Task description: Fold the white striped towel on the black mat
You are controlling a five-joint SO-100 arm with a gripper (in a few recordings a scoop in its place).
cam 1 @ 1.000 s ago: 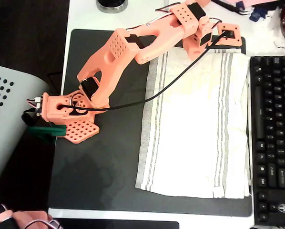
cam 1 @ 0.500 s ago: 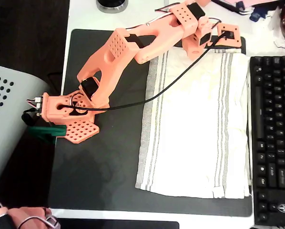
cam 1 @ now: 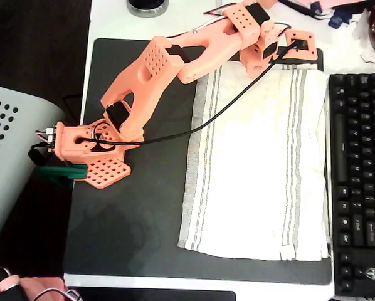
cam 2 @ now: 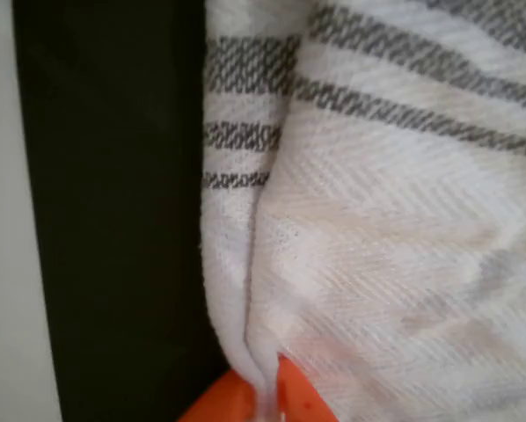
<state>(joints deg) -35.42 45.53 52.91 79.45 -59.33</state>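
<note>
The white striped towel [cam 1: 256, 163] lies spread flat on the black mat [cam 1: 131, 213], with grey stripes running down its left and right sides. My orange arm reaches over the mat to the towel's top edge, where my gripper [cam 1: 259, 63] sits on the cloth. In the wrist view my gripper [cam 2: 267, 400] is shut on a raised fold of the towel [cam 2: 377, 220], with the orange fingertips [cam 2: 303, 400] pressed on either side of the pinched edge. The mat [cam 2: 113, 220] shows dark to the left of the cloth.
A black keyboard [cam 1: 360, 182] lies right against the towel's right edge. The arm's orange base [cam 1: 90, 150] stands on the mat's left part. A grey perforated case [cam 1: 12, 157] sits left of the mat, and a dark round object [cam 1: 147, 6] sits above it.
</note>
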